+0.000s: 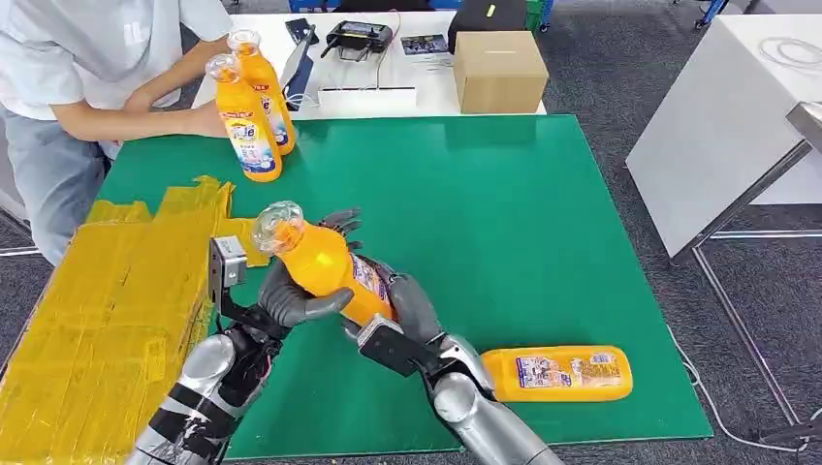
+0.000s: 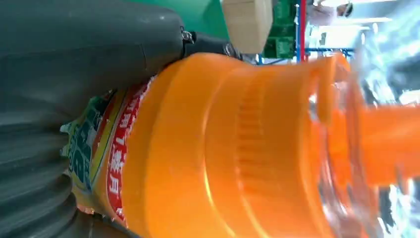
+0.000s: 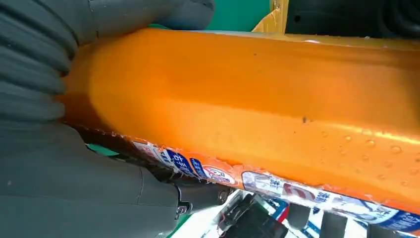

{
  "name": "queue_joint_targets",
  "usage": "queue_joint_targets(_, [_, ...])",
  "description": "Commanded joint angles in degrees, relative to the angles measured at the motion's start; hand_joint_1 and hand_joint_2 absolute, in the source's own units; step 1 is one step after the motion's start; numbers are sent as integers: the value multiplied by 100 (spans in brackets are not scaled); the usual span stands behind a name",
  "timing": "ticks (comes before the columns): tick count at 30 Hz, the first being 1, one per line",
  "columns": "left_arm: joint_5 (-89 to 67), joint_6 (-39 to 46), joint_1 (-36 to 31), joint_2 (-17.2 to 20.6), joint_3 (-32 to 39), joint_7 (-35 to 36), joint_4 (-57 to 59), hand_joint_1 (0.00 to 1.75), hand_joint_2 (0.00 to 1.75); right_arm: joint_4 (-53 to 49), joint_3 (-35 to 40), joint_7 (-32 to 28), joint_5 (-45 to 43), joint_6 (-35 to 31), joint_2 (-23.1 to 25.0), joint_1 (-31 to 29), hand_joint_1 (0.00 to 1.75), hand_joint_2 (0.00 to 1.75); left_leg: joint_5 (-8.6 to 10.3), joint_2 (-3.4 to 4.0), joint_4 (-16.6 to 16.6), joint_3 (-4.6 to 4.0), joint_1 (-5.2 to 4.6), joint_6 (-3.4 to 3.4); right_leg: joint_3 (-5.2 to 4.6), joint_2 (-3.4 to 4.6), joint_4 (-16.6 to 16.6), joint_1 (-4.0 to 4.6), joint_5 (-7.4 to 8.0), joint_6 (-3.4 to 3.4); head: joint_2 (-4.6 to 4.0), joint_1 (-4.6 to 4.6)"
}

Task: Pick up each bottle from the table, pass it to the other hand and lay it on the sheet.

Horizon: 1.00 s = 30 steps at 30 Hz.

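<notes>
An orange bottle with a clear cap is held tilted above the green mat, cap toward the far left. My left hand wraps its thumb over the bottle's upper body. My right hand grips the labelled lower body. A second orange bottle lies on its side on the mat near my right forearm. Two more orange bottles stand at the mat's far left corner. The yellow sheet lies on the left, beside my left arm.
A person stands at the far left with a hand by the two standing bottles. A cardboard box and a controller sit on the white table behind the mat. Another white table stands at the right.
</notes>
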Motion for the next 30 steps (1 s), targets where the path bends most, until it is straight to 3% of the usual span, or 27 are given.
queue_joint_targets(1, [115, 71, -191, -46, -97, 24, 349, 175, 175, 375, 300, -26, -29, -3, -76, -248, 175, 175, -12, -7, -6, 37, 2, 0, 39, -3, -9, 2, -11, -4, 0, 0])
queue_joint_targets(8, [147, 274, -179, -65, 5, -65, 215, 175, 175, 365, 265, -32, -97, -84, -87, -229, 175, 175, -11, -4, -3, 32, 3, 0, 35, -1, -8, 4, -9, -3, 0, 0])
queue_joint_targets(9, [139, 322, -171, -64, 29, -81, 183, 175, 175, 347, 253, -37, -106, -104, -90, -219, 164, 175, -5, -1, -4, 15, 1, 0, 17, 1, -6, 1, -3, -1, 0, 0])
queue_joint_targets(10, [74, 465, -161, -47, 73, -101, 115, 175, 175, 273, 223, -53, -114, -182, -101, -181, 52, 175, -11, -2, -4, 31, 4, 0, 33, 1, -8, 4, -9, -3, 0, 0])
queue_joint_targets(11, [19, 563, -151, -38, 100, -118, 74, 175, 175, 209, 213, -71, -89, -260, -115, -154, 0, 175, -8, -6, -3, 22, 3, 0, 25, -3, -6, 2, -7, -2, 0, 0])
queue_joint_targets(17, [-136, 751, -156, 88, 168, -143, -77, 175, 175, -214, 186, -68, -66, -357, -259, -36, 0, 175, -4, -3, -3, 11, 1, -1, 12, -2, -4, 1, -4, -2, 0, 0])
queue_joint_targets(19, [-740, 1277, -180, 153, 166, -326, -132, 175, 175, -459, 112, -80, -36, -505, -310, 38, 0, 175, -17, -8, -2, 40, 5, -1, 45, -4, -7, 5, -16, -5, 0, 0])
queue_joint_targets(23, [-1730, 2096, -396, 468, 533, -354, -96, 175, 175, -1822, -196, -201, -41, -818, -589, 404, 0, 175, -3, -7, 1, 4, 0, -1, 5, -6, 2, 0, -5, -2, 0, 2])
queue_joint_targets(24, [-2100, 2331, -450, 554, 637, -402, -46, 175, 175, -2117, -265, -243, 23, -937, -636, 488, 0, 175, -20, -13, 6, 35, 5, -2, 40, -8, 3, 5, -21, -6, 0, 0])
queue_joint_targets(27, [-3704, 3448, -585, 788, 706, -535, 59, 175, 175, -2703, -383, -294, 84, -1081, -723, 658, 0, 175, -10, -11, 5, 15, 4, -3, 17, -8, 5, 4, -12, -6, 0, 0])
queue_joint_targets(28, [-4734, 3643, -716, 971, 497, -135, 243, 175, 175, -2922, -442, -400, 107, -1210, -733, 724, 0, 175, -6, -8, 3, 9, 4, -2, 10, -5, 3, 4, -8, -4, 0, 0])
queue_joint_targets(30, [-5054, 3354, -889, 1005, 534, 91, 450, 175, 175, -3207, -484, -400, 162, -1272, -797, 804, 0, 175, 1, -13, 1, -1, 1, -1, -2, -12, 2, 2, -4, -3, 0, -2])
